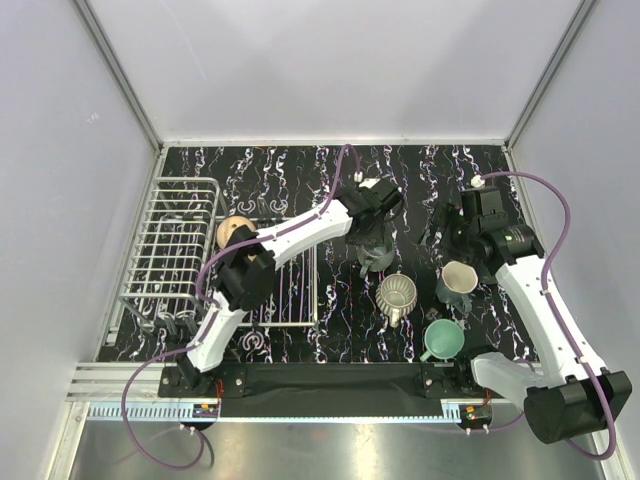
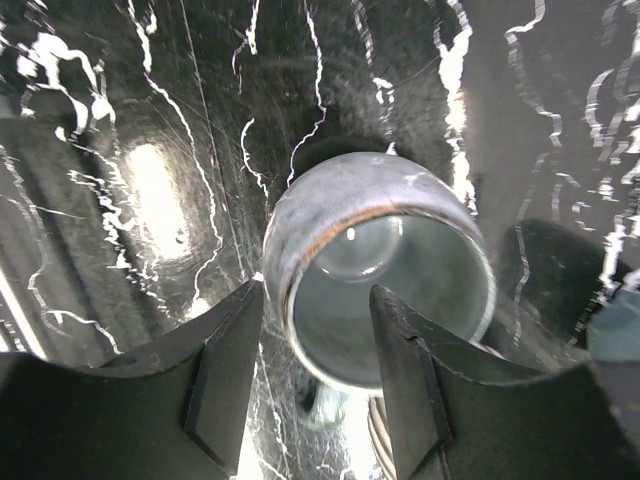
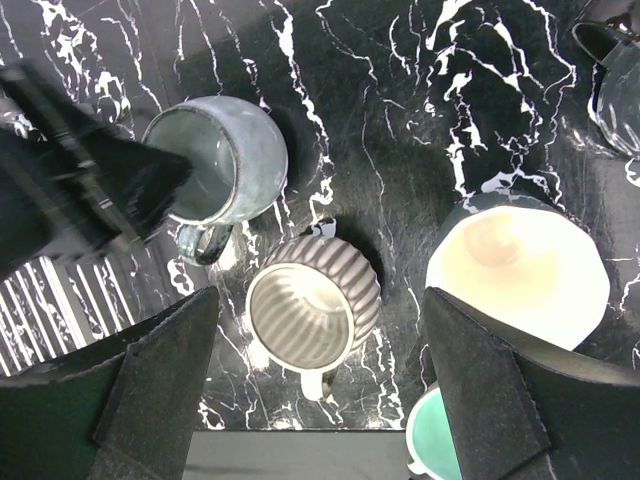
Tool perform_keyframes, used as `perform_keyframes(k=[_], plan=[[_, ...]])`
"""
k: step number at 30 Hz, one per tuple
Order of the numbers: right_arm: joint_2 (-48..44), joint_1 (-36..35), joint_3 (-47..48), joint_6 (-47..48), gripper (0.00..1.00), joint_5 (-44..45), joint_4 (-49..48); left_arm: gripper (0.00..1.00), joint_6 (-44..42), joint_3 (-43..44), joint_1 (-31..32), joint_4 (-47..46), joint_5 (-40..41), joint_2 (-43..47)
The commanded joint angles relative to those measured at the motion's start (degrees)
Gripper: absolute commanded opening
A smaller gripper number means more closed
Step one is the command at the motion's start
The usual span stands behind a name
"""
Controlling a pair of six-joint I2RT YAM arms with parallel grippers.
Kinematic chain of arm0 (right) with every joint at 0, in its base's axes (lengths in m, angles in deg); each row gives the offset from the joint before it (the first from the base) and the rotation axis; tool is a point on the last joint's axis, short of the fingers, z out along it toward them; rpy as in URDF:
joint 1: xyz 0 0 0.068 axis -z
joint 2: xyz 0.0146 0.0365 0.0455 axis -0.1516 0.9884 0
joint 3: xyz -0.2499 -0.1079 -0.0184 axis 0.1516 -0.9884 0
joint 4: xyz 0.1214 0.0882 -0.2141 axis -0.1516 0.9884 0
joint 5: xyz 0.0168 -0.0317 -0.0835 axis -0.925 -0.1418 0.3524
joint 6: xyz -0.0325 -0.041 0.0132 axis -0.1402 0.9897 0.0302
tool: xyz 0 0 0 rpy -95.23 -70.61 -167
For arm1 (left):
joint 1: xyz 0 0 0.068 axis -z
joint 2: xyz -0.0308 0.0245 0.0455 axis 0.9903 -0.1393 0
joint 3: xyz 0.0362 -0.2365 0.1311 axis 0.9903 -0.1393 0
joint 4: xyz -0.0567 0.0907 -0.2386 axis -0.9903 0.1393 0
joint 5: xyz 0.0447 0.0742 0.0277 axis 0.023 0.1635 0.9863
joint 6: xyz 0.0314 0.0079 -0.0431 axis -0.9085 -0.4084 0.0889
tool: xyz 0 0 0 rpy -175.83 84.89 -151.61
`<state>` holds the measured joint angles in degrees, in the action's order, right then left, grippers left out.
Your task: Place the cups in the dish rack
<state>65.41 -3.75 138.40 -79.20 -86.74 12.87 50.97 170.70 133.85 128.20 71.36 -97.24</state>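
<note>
A grey-teal cup point(image 1: 378, 258) stands mid-table. My left gripper point(image 1: 377, 243) is open over it. In the left wrist view the gripper point(image 2: 315, 292) straddles the cup's point(image 2: 375, 270) wall, one finger outside and one inside the rim. My right gripper point(image 1: 462, 232) is open and empty, held high. In its wrist view the gripper point(image 3: 318, 300) frames the ribbed grey-beige cup point(image 3: 310, 310). A grey-teal cup with a pale inside point(image 1: 458, 280) and a mint cup point(image 1: 443, 340) stand nearby. A peach-tan cup point(image 1: 235, 232) lies in the white wire dish rack point(image 1: 170, 250).
The rack's flat grid point(image 1: 292, 290) lies under the left arm's forearm. A dark handled cup point(image 3: 610, 70) is cut off at the right wrist view's top right corner. The cage posts and walls ring the black marbled table point(image 1: 300, 170).
</note>
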Motion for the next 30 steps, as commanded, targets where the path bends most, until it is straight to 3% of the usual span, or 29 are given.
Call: perform_keyframes(k=[1, 6, 13, 16, 21, 26, 30], plan=[[-2.0, -0.1, -0.3, 0.9, 0.89, -1.2, -2.3, 0.51, 1.0, 0.4, 0.3, -1.7, -0.6, -1.1], [-2.4, -0.1, -0.5, 1.0, 0.89, -1.2, -2.5, 0.43, 0.9, 0.0, 0.3, -1.8, 0.0, -2.2], [-2.5, -0.1, 0.9, 2.1, 0.9, -2.9, -1.3, 0.18, -0.6, -0.2, -0.3, -3.0, 0.0, -1.5], [-2.3, -0.1, 1.9, 2.3, 0.89, -4.8, -0.7, 0.01, -1.1, 1.0, -0.9, -3.1, -1.0, -1.3], [-2.8, 0.0, 2.8, 2.9, 0.89, -10.7, -0.6, 0.0, -1.7, 1.6, -1.8, -3.6, -1.6, 2.2], [-5.6, 0.0, 3.5, 4.5, 0.89, -21.2, -3.5, 0.0, -1.1, -2.1, -3.2, -6.2, -2.9, 14.1], [-5.9, -0.1, 4.4, 4.8, 0.89, -31.4, -7.3, 0.0, 1.3, -10.0, -5.1, -13.5, -6.3, 27.6]])
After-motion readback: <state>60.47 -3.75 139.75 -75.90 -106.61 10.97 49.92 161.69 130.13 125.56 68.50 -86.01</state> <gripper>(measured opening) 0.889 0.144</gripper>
